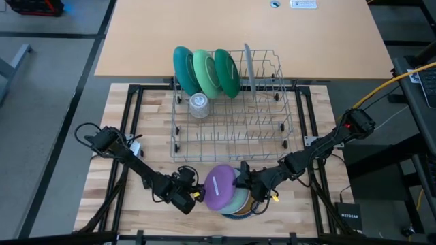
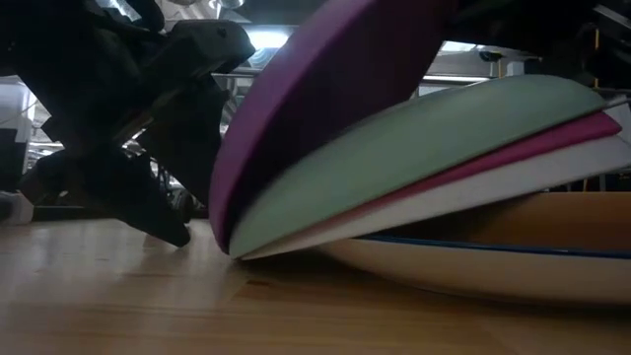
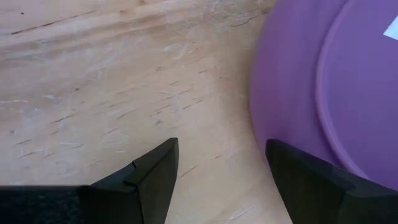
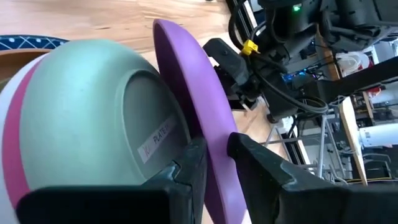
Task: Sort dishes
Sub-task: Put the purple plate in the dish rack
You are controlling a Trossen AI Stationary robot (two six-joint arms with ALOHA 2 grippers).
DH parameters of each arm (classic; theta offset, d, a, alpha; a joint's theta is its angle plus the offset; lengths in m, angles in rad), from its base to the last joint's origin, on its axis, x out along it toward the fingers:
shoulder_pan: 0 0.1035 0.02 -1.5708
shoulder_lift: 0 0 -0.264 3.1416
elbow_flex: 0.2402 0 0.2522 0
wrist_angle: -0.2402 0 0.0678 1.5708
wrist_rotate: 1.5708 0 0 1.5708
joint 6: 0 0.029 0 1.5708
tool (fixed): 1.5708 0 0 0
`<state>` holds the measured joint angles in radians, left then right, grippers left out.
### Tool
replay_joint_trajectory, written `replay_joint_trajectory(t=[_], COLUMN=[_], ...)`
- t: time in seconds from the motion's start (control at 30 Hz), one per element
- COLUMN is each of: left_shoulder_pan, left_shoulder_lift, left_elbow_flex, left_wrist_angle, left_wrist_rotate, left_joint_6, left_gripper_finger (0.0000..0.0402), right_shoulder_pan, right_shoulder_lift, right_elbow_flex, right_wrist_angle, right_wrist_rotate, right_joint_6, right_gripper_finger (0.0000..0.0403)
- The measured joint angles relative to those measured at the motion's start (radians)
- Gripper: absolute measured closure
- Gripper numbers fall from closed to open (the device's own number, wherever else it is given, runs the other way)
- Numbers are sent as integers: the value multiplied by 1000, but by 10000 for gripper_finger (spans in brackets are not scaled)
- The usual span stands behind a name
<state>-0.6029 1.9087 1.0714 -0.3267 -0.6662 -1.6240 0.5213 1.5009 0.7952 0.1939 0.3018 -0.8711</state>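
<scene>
Butcher-block planks [image 1: 122, 150] carry the whole job, with a wire dish rack [image 1: 231, 116] standing at the far middle of the table and a stack of upturned small dishes [image 1: 238, 201] at the near edge. Three large plates, teal and green [image 1: 204, 70], already lean upright in the rack's far left slots, a grey plate [image 1: 248, 67] stands to their right, and a clear cup [image 1: 198, 105] sits in the rack below them.

Coming in from the right, the right gripper [image 4: 214, 155] has its jaws clamped on the rim of the purple plate [image 1: 219, 187], which is tipped up on edge off the pale green plate [image 4: 93, 106] beneath it. From the left, the left gripper [image 3: 221, 165] waits with its jaws wide apart, low to the wood and just beside the purple plate's free edge.

This looks like a handover, or a two-handed lift. To do it well, the left jaws should straddle the raised rim squarely before closing, one finger on each face. The right should let go only once that grip is firm, since the plate stands steeply and could slap back onto the stack. The stack itself is tilted, so any sideways drag risks sliding the pink [image 2: 552, 143] and white ones off.
</scene>
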Motion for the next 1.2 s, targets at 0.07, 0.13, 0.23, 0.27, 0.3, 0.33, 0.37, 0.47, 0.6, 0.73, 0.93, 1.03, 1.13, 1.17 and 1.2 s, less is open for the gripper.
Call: replay_joint_trajectory(t=[0.07, 0.13, 0.23, 0.27, 0.3, 0.33, 0.37, 0.47, 0.6, 0.73, 0.93, 1.03, 1.13, 1.17, 1.2], left_shoulder_pan=[0, 0, 0, -1, -1, -1, -1, -1, -1, -1, -1, -1, 0, 0, 0], left_shoulder_lift=[0, 0, 0, 0, 0, 0, 0, -3, -6, -6, -6, -6, -6, -6, -6], left_elbow_flex=[0, 0, 0, 0, 3, 5, 8, 23, 42, 45, 46, 47, 47, 47, 47], left_wrist_angle=[1, 2, 13, 20, 22, 25, 29, 43, 43, 40, 40, 46, 40, 39, 39], left_wrist_rotate=[0, 0, 1, 2, 2, 2, 2, -1, -8, -6, -3, -3, -4, -4, -3], left_joint_6=[0, 4, 17, 23, 23, 23, 25, 44, 87, 95, 108, 109, 114, 117, 118], left_gripper_finger=[159, 159, 159, 159, 160, 162, 165, 178, 196, 210, 226, 233, 241, 244, 247], right_shoulder_pan=[0, 0, 0, 0, 0, 0, 0, 0, 0, 0, 0, -2, 0, 0, 0], right_shoulder_lift=[0, 0, 0, 0, 0, 1, 1, 2, 3, 3, 2, 3, 5, 5, 5], right_elbow_flex=[0, 0, 0, 0, 0, 0, 0, -1, -2, -2, -2, -2, -3, -3, -3], right_wrist_angle=[-2, -3, 3, 11, 24, 37, 50, 87, 97, 99, 111, 117, 143, 153, 164], right_wrist_rotate=[-5, -7, -8, -8, -8, -8, -7, -7, -5, 5, 22, 24, 22, 22, 21], right_joint_6=[0, 0, 0, 0, 0, 0, 0, 0, 0, 1, -3, 0, 1, 1, 2], right_gripper_finger=[315, 315, 315, 315, 315, 315, 315, 315, 315, 323, 370, 385, 385, 385, 384])
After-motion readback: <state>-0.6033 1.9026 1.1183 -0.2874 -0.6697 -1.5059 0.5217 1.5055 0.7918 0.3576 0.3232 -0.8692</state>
